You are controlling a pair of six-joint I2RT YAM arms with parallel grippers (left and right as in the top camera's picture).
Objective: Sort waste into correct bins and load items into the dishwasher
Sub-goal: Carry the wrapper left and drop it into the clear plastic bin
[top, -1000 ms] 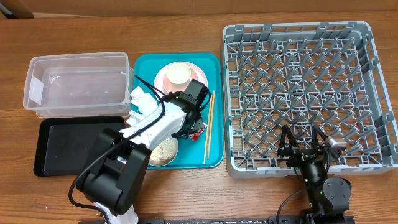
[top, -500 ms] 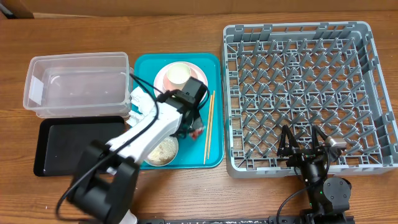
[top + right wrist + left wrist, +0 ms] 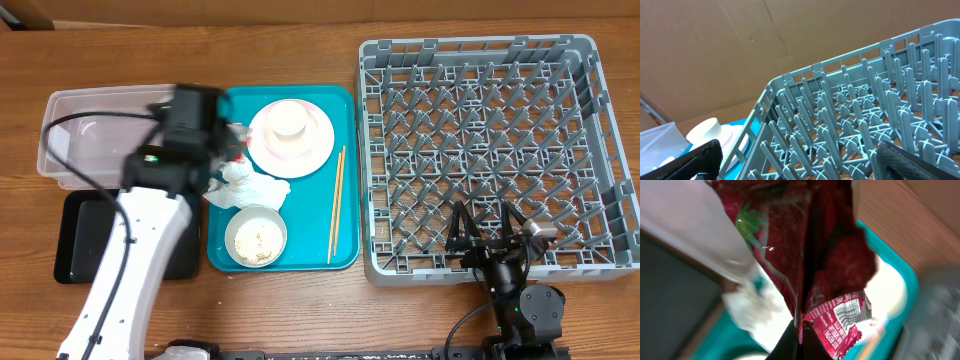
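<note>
Here, my left gripper (image 3: 222, 138) was closed on the red snack wrapper (image 3: 832, 322). In the left wrist view the crinkled red film filled the upper middle of the picture, and my own fingertips showed at the bottom. From overhead, the wrapper hung off the table at the left edge of the teal serving tray (image 3: 345, 230), just beside the right wall of the clear tub (image 3: 70, 140). The black tray (image 3: 100, 235) lay in front of the tub, partly under my left arm.

On the teal tray sat the crumpled tissue (image 3: 248, 188), a bowl (image 3: 256, 236) with rice grains in it, the pink plate (image 3: 318, 148) with the cream cup (image 3: 290, 118) on top, and the chopsticks (image 3: 336, 200) lying along the right side. The grey dish rack (image 3: 480, 110) stood to the right, with nothing in it.

My right gripper (image 3: 487, 228) was spread wide and held nothing — it was parked at the near edge of the rack.

I judged this to be the waste-sorting step, wrapper first, with nothing loaded yet. The next move called for bringing the wrapper fully over a bin — I could not tell which bin was meant for it — and then opening the jaws so it dropped inside the walls.
</note>
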